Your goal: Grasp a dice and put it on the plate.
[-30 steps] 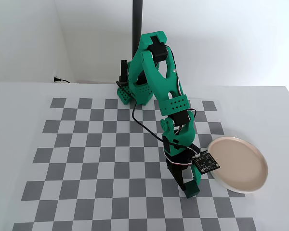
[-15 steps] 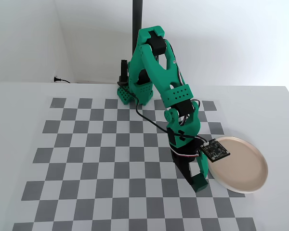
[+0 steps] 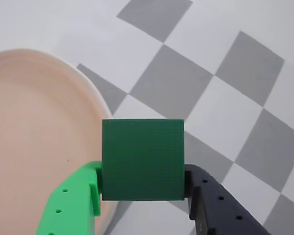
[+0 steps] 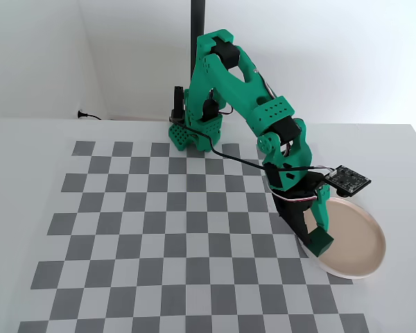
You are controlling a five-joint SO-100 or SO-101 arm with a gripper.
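Fixed view: gripper (image 4: 317,243) with dice (image 3: 142,159) has reached plate (image 4: 364,243).

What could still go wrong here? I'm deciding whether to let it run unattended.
The small dark green cube, clamped in the end effector, sits right over the white rim of the round beige-pink plate, not its middle. Released now, it might catch the rim and tumble onto the checkerboard mat. Descending here, the end effector could also bump the rim.

We see a white table (image 4: 28,146) carrying a grey-and-white checkerboard mat (image 4: 139,229); the plate (image 4: 360,246) rests at the mat's right edge.
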